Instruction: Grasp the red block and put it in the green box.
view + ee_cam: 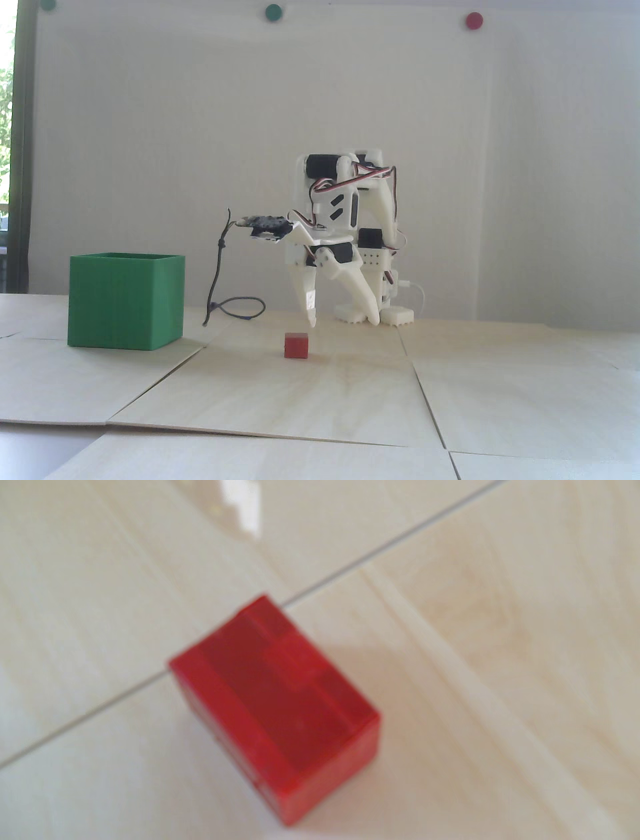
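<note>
One small matte red cube (295, 345) sits lower centre on my pale wooden desk (320, 390); white pincer (342, 321) hangs spread, empty, behind it. Risk: fingertip nudges the cube away from the large green box (125, 300), left.

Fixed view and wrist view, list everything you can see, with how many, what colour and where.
red block: one, red, on the table in front of the gripper; near the middle of the blurred wrist view
green box: one, green, on the table at left in the fixed view
wall dots: three, two green, one red, top of the wall
cable: one, dark, hanging from the wrist camera to the table
table: light wooden panels with seams
arm: one, white
gripper: open, above and behind the block
</note>
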Motion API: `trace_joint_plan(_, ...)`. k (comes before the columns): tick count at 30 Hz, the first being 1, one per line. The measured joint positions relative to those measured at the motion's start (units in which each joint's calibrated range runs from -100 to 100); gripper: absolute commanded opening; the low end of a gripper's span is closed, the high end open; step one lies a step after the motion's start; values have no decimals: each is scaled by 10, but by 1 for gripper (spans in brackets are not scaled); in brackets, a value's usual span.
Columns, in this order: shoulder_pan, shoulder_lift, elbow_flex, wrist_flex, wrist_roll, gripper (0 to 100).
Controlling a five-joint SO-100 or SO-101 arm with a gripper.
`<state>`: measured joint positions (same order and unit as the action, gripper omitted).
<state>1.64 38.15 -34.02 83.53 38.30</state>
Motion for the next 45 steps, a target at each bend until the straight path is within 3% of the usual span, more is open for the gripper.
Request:
trace_joint_plan(8, 1, 0, 0, -89, 20, 43)
trace_joint_plan(12, 1, 0, 0, -75, 95, 43)
trace_joint_plan(23, 1, 0, 0, 40, 226, 43)
trace_joint_plan(38, 2, 0, 8, 104, 236, 43)
trace_joint_plan(45, 1, -77, 192, 45, 236, 43)
